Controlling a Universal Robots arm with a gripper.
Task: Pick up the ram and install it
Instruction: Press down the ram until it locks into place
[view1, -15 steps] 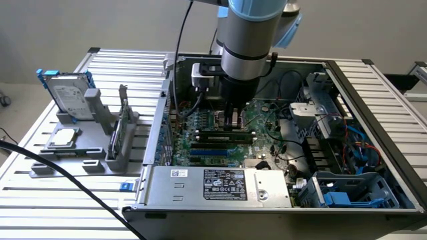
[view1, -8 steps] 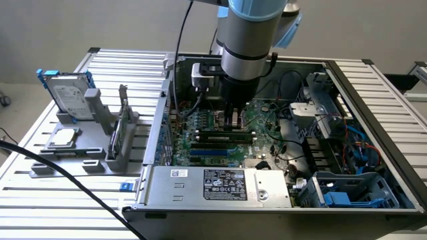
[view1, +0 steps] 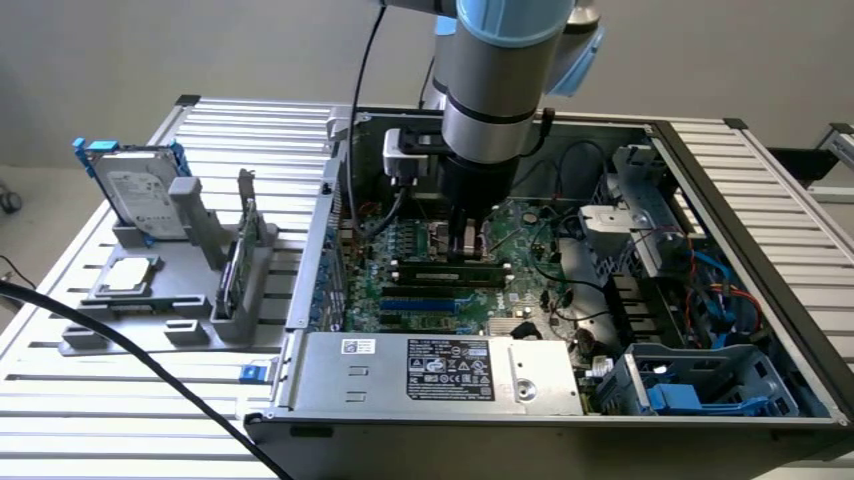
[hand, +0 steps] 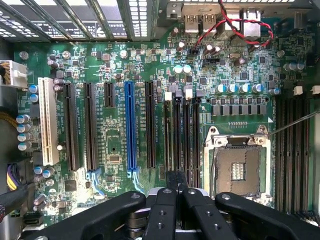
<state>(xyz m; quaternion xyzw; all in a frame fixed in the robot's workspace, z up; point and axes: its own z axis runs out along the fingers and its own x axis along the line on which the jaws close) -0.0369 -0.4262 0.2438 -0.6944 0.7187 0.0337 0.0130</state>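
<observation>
Slatted table (view1: 120, 400), computer case (view1: 441, 375), perhaps grey holder (view1: 147, 325)

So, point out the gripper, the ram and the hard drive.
gripper (view1: 466, 252): exterior view, fingertips over the board.
ram (view1: 454, 271): exterior view, top edge of the stick.
hard drive (view1: 138, 196): exterior view, silver face.

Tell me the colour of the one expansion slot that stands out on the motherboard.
Blue expansion slot, clearest in the wrist view.

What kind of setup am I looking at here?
Likely a lab bench for PC assembly: an open computer case on a slatted metal table, a grey parts fixture holding a hard drive, motherboard exposed.
</observation>
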